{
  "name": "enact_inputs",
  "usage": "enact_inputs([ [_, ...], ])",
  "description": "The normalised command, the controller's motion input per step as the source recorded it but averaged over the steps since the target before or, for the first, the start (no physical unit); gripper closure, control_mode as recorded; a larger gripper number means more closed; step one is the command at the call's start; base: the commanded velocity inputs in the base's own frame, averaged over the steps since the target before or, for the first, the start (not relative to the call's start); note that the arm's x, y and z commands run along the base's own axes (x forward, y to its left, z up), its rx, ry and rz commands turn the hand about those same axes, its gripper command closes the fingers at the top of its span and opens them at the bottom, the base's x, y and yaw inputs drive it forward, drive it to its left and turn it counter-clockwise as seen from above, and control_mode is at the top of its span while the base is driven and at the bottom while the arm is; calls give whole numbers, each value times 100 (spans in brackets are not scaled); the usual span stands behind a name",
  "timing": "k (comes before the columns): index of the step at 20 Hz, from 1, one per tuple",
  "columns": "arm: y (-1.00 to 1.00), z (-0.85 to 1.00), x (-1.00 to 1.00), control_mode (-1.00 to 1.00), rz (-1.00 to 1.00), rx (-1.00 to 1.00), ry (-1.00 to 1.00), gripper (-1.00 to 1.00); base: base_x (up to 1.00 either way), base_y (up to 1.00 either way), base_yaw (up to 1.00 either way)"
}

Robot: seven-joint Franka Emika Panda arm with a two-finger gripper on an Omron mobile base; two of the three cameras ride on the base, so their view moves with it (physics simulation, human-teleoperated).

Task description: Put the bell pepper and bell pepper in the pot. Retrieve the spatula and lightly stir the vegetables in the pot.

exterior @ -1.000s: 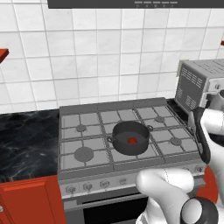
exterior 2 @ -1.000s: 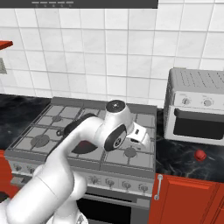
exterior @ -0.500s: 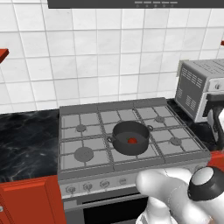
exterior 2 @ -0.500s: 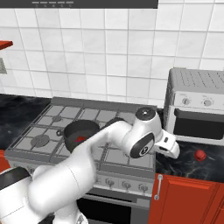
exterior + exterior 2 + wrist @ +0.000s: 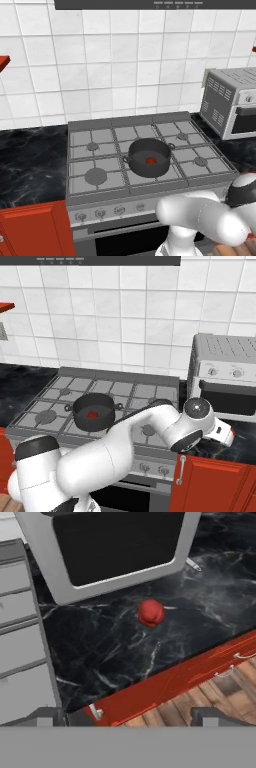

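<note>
We see one bell pepper point(image 5: 151, 612) in the hand view as a small, bright red, rounded lump with a slightly dimpled top, lying alone on the black marbled counter point(image 5: 115, 647) just in front of the dark glass door of the grey toaster oven point(image 5: 112, 549). It sits well apart from the stove point(image 5: 20, 637), whose grey edge runs along the left of that view, and the red cabinet front point(image 5: 175, 682) lies below the counter edge. The gripper point(image 5: 127, 716) hangs above and short of this pepper, its two dark finger tips standing far apart at the bottom of the view with nothing between them, so we read it as spread wide and empty. From the base cameras we find the pot point(image 5: 149, 157), a round, shallow, dark grey vessel with short stubby side handles, resting on the stove grates point(image 5: 100, 150) near the middle front burner. Inside it lies the other bell pepper point(image 5: 151, 161), the same bright red, tiny against the pot's width. In the right base view the white arm point(image 5: 150, 428) reaches across the stove toward the counter beside the toaster oven.
</note>
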Motion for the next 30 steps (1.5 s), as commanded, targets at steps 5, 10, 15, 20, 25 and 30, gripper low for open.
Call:
enact_inputs([
  [5, -42, -14, 26, -100, -1, -7, -1, -100, 0, 0, 0],
  [10, -37, -3, 33, -100, -5, -3, 5, -100, 0, 0, 0],
  [15, -17, -31, 4, -100, -1, 7, -12, -100, 0, 0, 0],
  [20, -13, -15, 24, -100, -1, 2, -6, -100, 0, 0, 0],
  [25, -10, -4, 44, -100, -5, 0, 27, -100, 0, 0, 0],
  [30, -1, -34, 30, -100, -1, 7, 5, -100, 0, 0, 0],
])
